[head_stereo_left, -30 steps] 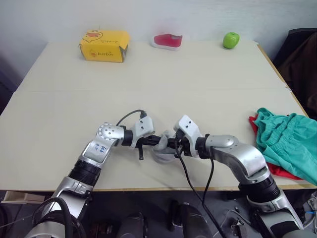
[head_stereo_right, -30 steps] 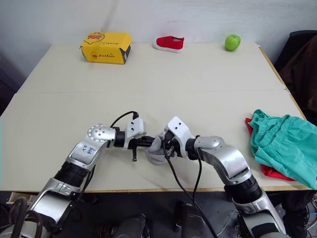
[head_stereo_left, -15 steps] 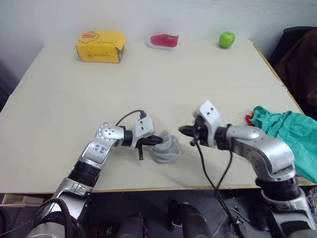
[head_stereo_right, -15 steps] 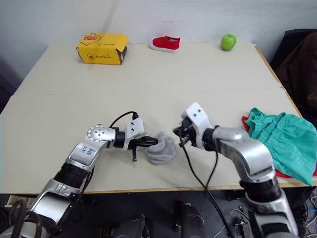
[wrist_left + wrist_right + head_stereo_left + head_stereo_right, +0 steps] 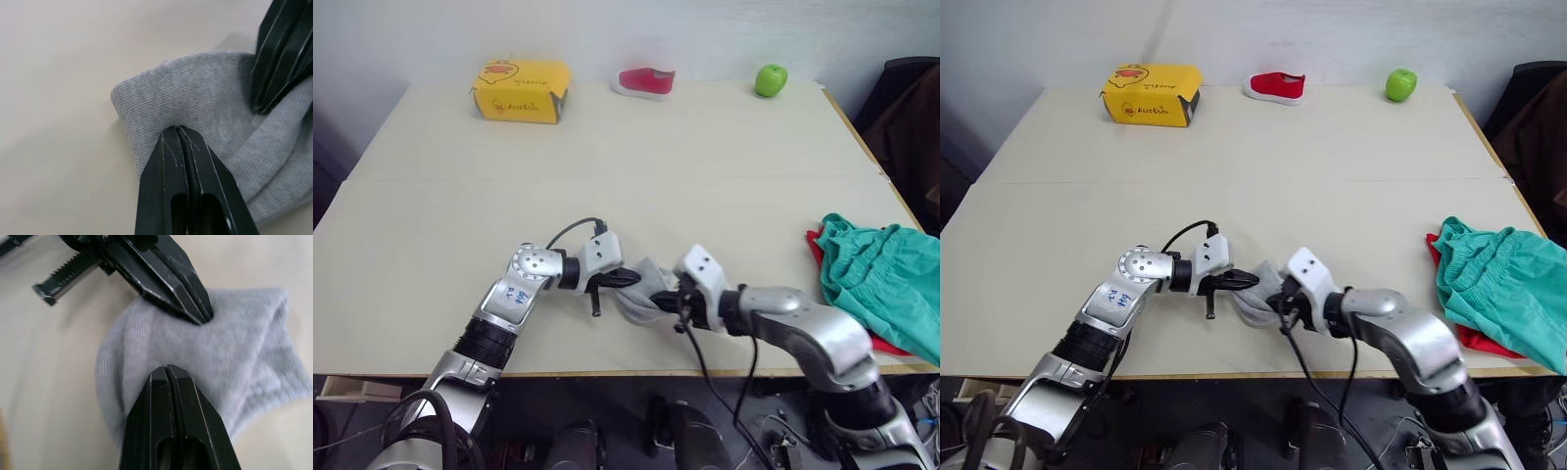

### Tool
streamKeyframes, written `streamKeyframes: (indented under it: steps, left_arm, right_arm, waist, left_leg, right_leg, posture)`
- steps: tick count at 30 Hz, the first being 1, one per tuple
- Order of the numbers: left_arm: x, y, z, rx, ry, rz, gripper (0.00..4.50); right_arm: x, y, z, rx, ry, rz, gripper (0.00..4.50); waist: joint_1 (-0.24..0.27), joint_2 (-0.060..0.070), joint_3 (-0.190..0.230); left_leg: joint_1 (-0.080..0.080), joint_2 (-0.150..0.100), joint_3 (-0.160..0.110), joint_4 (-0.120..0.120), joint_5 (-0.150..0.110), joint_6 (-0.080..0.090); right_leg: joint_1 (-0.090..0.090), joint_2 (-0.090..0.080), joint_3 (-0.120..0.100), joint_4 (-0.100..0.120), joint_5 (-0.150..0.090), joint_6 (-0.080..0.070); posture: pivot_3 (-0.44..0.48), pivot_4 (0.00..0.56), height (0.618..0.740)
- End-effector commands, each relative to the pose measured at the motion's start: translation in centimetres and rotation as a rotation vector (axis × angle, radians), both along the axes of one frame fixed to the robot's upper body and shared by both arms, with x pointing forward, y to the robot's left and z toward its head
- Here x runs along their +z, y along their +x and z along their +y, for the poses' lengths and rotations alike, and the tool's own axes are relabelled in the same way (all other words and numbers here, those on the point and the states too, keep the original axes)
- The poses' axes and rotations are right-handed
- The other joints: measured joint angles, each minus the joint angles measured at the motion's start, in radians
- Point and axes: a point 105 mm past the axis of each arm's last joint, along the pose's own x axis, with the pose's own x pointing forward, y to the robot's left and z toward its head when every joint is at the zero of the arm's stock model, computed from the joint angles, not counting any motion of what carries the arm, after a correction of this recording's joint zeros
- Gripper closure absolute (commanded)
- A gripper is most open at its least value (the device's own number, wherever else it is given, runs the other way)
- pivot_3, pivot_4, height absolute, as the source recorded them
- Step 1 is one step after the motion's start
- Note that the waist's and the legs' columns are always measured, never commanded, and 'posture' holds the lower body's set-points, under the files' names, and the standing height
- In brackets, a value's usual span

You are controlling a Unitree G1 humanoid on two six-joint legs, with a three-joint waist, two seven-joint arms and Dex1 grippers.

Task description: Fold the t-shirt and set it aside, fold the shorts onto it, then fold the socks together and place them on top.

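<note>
Fingers on both grippers are pressed together on grey cloth: the left gripper [image 5: 177, 131] pinches one edge of the socks [image 5: 641, 294], and the right gripper [image 5: 168, 369], shut and empty, is against or just over the same bundle from the opposite side. The socks sit bunched near the front edge of the table [image 5: 705, 166], about midway along it, held by the left gripper only.

Over by the right edge, toward the front corner, the shorts [image 5: 876, 274] lie crumpled on top of the t-shirt [image 5: 891, 343], which shows as a red strip beneath them. Neither looks neatly folded from here.

Risks, as I judge them: the left grip may hold only one layer, so pulling with it could separate the pair rather than fold it. The tips are also close together, so they could collide when they shift. A lift could drop the loose sock near the front edge and send it off the table. Carrying the bundle right could snag the rumpled shorts and disturb the pile.

Count: two grippers, one grey bundle in which I cannot tell the two socks apart, one pair of shorts, one t-shirt. Along the back edge stand one yellow box [image 5: 521, 90], one red shoe [image 5: 644, 81] and one green apple [image 5: 770, 79], all well apart from the work.
</note>
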Motion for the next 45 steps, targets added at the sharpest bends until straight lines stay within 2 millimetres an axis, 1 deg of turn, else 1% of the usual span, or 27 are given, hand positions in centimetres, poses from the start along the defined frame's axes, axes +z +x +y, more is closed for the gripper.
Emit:
streamKeyframes:
  steps: [1,3,4,7,8,9,10,12,13,15,19,22,24,27,30,34,38,39,41,42,43,45]
  left_arm:
    - [-1.3,-0.5,0.1,0.0,0.035,0.028,4.5]
    - [-1.3,-0.5,0.1,-0.001,0.036,0.026,4.5]
    - [-1.3,-0.5,0.1,-0.002,0.037,0.024,4.5]
    - [-1.2,-0.6,0.0,-0.004,0.035,0.017,4.5]
    - [-1.2,-0.6,0.0,-0.004,0.035,0.015,4.5]
    - [-1.1,-0.6,0.0,-0.004,0.034,0.013,4.5]
    - [-1.1,-0.6,0.0,-0.004,0.034,0.011,4.5]
    - [-1.1,-0.6,-0.1,-0.005,0.034,0.009,4.5]
    - [-1.1,-0.7,-0.2,-0.006,0.035,0.007,4.5]
    - [-1.2,-0.8,-0.2,-0.006,0.035,0.006,4.5]
    - [-1.2,-0.8,-0.3,-0.004,0.035,0.002,4.5]
    - [-1.1,-0.8,-0.2,-0.001,0.04,-0.006,4.5]
    - [-1.0,-0.8,-0.2,0.004,0.041,-0.01,4.5]
    - [-0.9,-0.7,-0.1,0.013,0.038,-0.013,4.5]
    - [-0.8,-0.6,0.0,0.021,0.037,-0.016,4.5]
    - [-0.8,-0.6,0.2,0.031,0.031,-0.016,4.5]
    - [-0.8,-0.6,0.2,0.033,0.026,-0.017,4.5]
    - [-0.8,-0.6,0.2,0.037,0.021,-0.018,4.5]
    - [-0.2,-0.4,0.4,0.057,-0.015,-0.019,4.5]
    - [0.4,-0.4,0.6,0.066,-0.05,-0.005,4.5]
    - [1.2,-0.6,0.6,0.054,-0.092,0.018,4.32]
    - [3.4,-1.5,1.1,0.006,-0.186,0.064,3.92]
  right_arm:
    - [2.2,-1.0,-1.8,-0.02,0.124,0.095,3.91]
    - [2.4,-1.1,-2.6,-0.045,0.146,0.144,3.26]
    - [2.4,-1.0,-3.1,-0.066,0.162,0.177,2.86]
    - [2.0,-0.2,-4.5,-0.137,0.266,0.333,1.83]
    - [1.7,0.1,-4.7,-0.153,0.304,0.38,1.43]
    - [1.5,0.4,-4.7,-0.161,0.339,0.42,1.2]
    - [1.2,0.6,-4.6,-0.166,0.368,0.455,0.87]
    - [1.0,1.1,-3.9,-0.15,0.446,0.526,0.16]
    - [0.9,1.4,-3.4,-0.141,0.479,0.556,0.07]
    - [0.6,1.8,-2.7,-0.14,0.51,0.605,0.07]
    - [-0.9,2.1,-1.4,-0.159,0.479,0.688,0.07]
    - [-1.2,2.5,0.5,-0.14,0.481,0.736,0.07]
    - [-1.5,2.6,1.8,-0.125,0.451,0.749,0.07]
    - [-2.0,2.5,3.0,-0.115,0.416,0.762,0.07]
    - [-2.5,2.7,3.0,-0.145,0.396,0.758,0.67]
    - [-2.5,2.8,3.0,-0.155,0.403,0.754,2.07]
    - [-2.4,2.9,3.0,-0.159,0.41,0.742,3.33]
    - [-2.3,3.0,3.0,-0.162,0.419,0.738,3.74]
    - [-1.9,3.2,2.9,-0.17,0.448,0.719,4.12]
    - [-1.6,3.3,2.8,-0.169,0.468,0.706,4.28]
    - [-1.3,3.3,2.7,-0.169,0.481,0.694,4.3]
    - [-0.2,3.2,2.1,-0.164,0.525,0.654,4.3]
  waist:
    - [0.0,0.0,0.0]
    - [0.0,0.0,0.0]
    - [0.0,0.0,0.0]
    - [0.0,0.0,0.0]
    - [-0.001,0.0,0.0]
    - [-0.001,0.0,0.0]
    - [-0.001,0.0,0.0]
    - [-0.002,0.0,0.0]
    - [-0.003,0.0,0.0]
    - [-0.004,0.0,0.0]
    - [-0.004,0.0,0.0]
    - [-0.009,0.001,0.0]
    - [-0.016,0.001,-0.001]
    - [-0.026,0.001,-0.001]
    - [-0.027,0.002,-0.001]
    - [-0.028,0.002,-0.001]
    - [-0.028,0.001,-0.002]
    - [-0.028,0.001,-0.002]
    - [-0.029,0.0,-0.003]
    - [-0.03,-0.001,-0.003]
    - [-0.03,-0.001,-0.003]
    - [-0.032,0.0,-0.003]
  left_leg:
    - [0.0,0.0,0.0,0.0,0.0,0.0]
    - [0.0,0.0,0.0,0.0,0.0,0.0]
    - [0.001,0.0,0.0,0.0,0.0,0.0]
    - [0.0,0.0,0.0,0.0,0.0,0.0]
    - [0.0,0.0,0.0,0.0,0.0,0.0]
    - [0.001,0.0,0.0,0.0,0.0,0.0]
    - [0.0,0.0,0.0,0.0,0.0,0.0]
    - [0.0,0.0,0.0,0.0,0.0,0.0]
    - [0.0,0.0,0.0,0.0,0.0,0.0]
    - [0.0,0.0,0.001,0.0,0.0,0.0]
    - [0.0,0.0,0.001,0.0,0.0,0.0]
    - [0.001,0.0,0.001,0.0,0.0,0.0]
    - [0.001,0.0,0.001,0.0,0.0,0.0]
    - [0.001,0.0,0.001,0.0,0.0,0.0]
    - [0.001,0.001,0.001,0.0,0.0,0.0]
    - [0.001,0.001,0.001,0.0,0.0,-0.001]
    - [0.001,0.001,0.001,0.0,0.0,0.0]
    - [0.001,0.001,0.001,-0.001,0.0,0.0]
    - [0.002,0.001,0.001,0.0,0.0,0.0]
    - [0.002,0.001,0.001,0.0,0.0,0.0]
    - [0.002,0.001,0.001,0.0,0.0,0.0]
    - [0.001,0.001,0.001,0.0,0.0,-0.001]
  right_leg:
    - [0.0,0.0,0.0,0.0,0.0,0.0]
    - [0.0,0.0,0.0,0.0,0.0,0.0]
    - [0.0,0.0,0.0,0.0,0.0,0.0]
    - [0.0,0.0,0.0,0.0,0.0,0.0]
    - [0.0,0.0,0.0,0.001,0.0,0.0]
    - [0.0,0.0,0.0,0.001,0.0,0.0]
    - [0.0,0.0,0.0,0.001,0.0,0.0]
    - [-0.001,0.0,0.0,0.001,0.0,0.0]
    - [-0.001,0.0,0.0,0.001,0.0,0.0]
    - [-0.001,0.0,0.0,0.002,0.0,0.0]
    - [-0.001,0.0,0.0,0.002,0.0,0.0]
    - [0.0,0.0,0.001,0.002,0.0,0.0]
    - [0.0,0.0,0.001,0.003,0.0,0.0]
    - [0.0,0.0,0.001,0.003,0.0,0.0]
    - [0.0,0.0,0.001,0.003,0.0,0.0]
    - [0.0,0.0,0.001,0.003,0.0,0.0]
    - [-0.001,0.0,0.001,0.003,0.0,0.0]
    - [0.0,0.0,0.001,0.003,0.0,0.0]
    - [0.0,0.0,0.002,0.003,0.0,0.0]
    - [0.0,0.0,0.002,0.003,0.0,0.0]
    - [0.0,0.0,0.002,0.003,0.0,0.0]
    - [-0.001,0.0,0.002,0.003,0.0,0.0]
  posture:
    - [0.0,0.15,0.74]
    - [0.0,0.15,0.74]
    - [0.0,0.15,0.74]
    - [0.0,0.15,0.74]
    - [0.0,0.15,0.74]
    - [0.0,0.15,0.74]
    - [0.0,0.15,0.74]
    - [0.0,0.15,0.74]
    - [0.0,0.15,0.74]
    - [0.0,0.15,0.74]
    - [0.0,0.15,0.74]
    - [0.0,0.15,0.74]
    - [0.0,0.15,0.74]
    - [0.0,0.15,0.74]
    - [0.0,0.15,0.74]
    - [0.0,0.15,0.74]
    - [0.0,0.15,0.74]
    - [0.0,0.15,0.74]
    - [0.0,0.15,0.74]
    - [0.0,0.15,0.74]
    - [0.0,0.15,0.74]
    - [0.0,0.15,0.74]
